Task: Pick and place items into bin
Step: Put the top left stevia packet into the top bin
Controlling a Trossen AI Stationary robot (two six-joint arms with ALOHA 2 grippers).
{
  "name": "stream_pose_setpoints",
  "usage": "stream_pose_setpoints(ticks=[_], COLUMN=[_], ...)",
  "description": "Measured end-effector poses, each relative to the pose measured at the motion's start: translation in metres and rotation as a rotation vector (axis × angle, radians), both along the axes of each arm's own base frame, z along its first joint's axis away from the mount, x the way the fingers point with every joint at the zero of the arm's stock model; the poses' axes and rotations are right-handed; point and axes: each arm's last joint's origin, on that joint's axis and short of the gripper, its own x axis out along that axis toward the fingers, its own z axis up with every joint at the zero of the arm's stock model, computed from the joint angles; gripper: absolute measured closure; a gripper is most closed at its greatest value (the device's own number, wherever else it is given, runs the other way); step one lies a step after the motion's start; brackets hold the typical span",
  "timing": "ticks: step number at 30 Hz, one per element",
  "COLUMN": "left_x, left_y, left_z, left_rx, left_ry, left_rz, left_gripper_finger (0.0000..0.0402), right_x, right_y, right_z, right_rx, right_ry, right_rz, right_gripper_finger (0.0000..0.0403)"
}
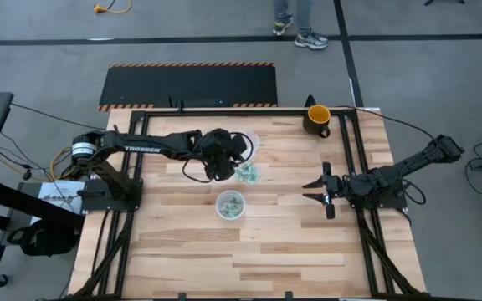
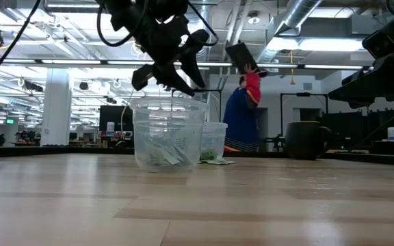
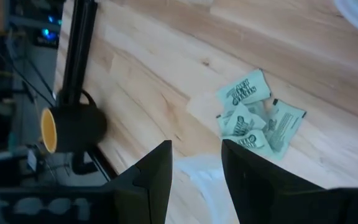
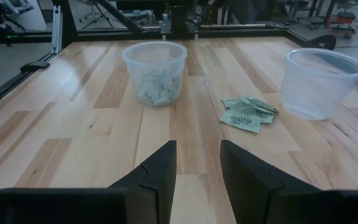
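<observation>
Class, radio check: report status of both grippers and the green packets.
Left gripper open above small pale green packets on table. Right gripper open, empty, waiting. Clear plastic cup partly filled. Nothing blocking.

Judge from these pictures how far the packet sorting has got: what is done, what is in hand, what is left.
Done: some pale green packets already lie in the clear cup. In hand: nothing; the left gripper hangs open above the loose packets beside the second, empty-looking cup. The right gripper waits open, apart from them. Left: that small pile on the table.
</observation>
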Motion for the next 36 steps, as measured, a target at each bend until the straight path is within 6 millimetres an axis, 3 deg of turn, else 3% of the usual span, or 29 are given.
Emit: stream_pose_setpoints(ticks=[18,36], left_x=[0.0,-0.003], left_y=[-0.001,0.009], left_z=[0.0,-0.014], left_rx=[0.025,-0.006], left_ry=[0.002,0.026], left_rz=[-0.062,-0.095], left_gripper_finger=[0.0271,0.0271], right_x=[0.0,0.0], right_y=[0.0,0.0], right_z=[0.0,0.0], right_rx=[0.0,0.0], right_ry=[0.0,0.0], right_rz=[0.0,0.0], right_gripper_finger=[0.0284,0.0284])
